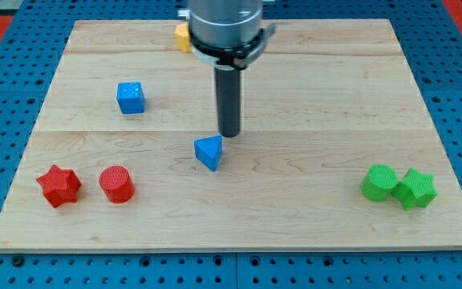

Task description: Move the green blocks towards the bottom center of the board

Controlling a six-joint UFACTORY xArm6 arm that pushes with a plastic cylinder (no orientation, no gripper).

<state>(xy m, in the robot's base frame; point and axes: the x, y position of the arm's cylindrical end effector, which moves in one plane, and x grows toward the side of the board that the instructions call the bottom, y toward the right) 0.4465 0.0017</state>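
A green cylinder (379, 182) and a green star (415, 189) sit touching each other at the view's lower right of the wooden board (311, 88). My tip (228, 134) is near the board's middle, far to the left of both green blocks. It stands just above and to the right of a blue triangular block (208, 152), very close to it.
A blue cube (131, 97) lies at the upper left. A red star (58, 185) and a red cylinder (117, 184) sit at the lower left. A yellow block (182, 36) at the top edge is partly hidden behind the arm.
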